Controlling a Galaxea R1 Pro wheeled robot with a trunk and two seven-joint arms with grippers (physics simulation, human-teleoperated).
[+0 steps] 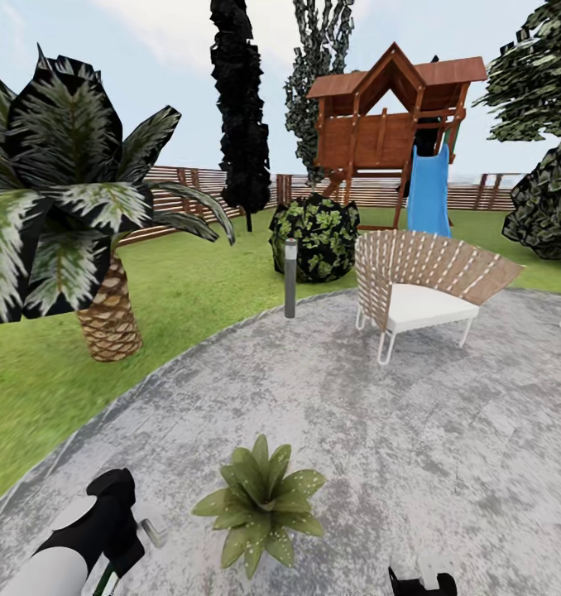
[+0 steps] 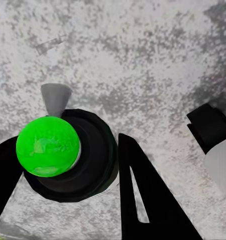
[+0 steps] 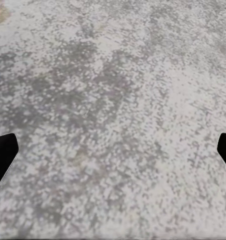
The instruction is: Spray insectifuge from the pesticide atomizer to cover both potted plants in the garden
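My left gripper (image 2: 68, 167) is shut on the pesticide atomizer (image 2: 48, 146), seen from above as a bright green cap on a dark round body with a small grey nozzle (image 2: 55, 97). In the head view that gripper (image 1: 122, 542) sits at the bottom left, the nozzle (image 1: 153, 531) pointing toward a potted plant (image 1: 260, 501), a low speckled green rosette just right of it on the stone patio (image 1: 396, 430). At the bottom edge my right gripper (image 1: 421, 582) hangs over bare stone, open and empty (image 3: 113, 150). The second potted plant is out of view.
A woven chair (image 1: 421, 290) stands on the patio ahead right, with a grey lamp post (image 1: 290, 277) at the patio's edge. A palm (image 1: 107, 314) grows on the lawn to the left. Further off are a round bush (image 1: 314, 236), a playhouse slide (image 1: 429, 199) and the slat fence (image 1: 189, 186).
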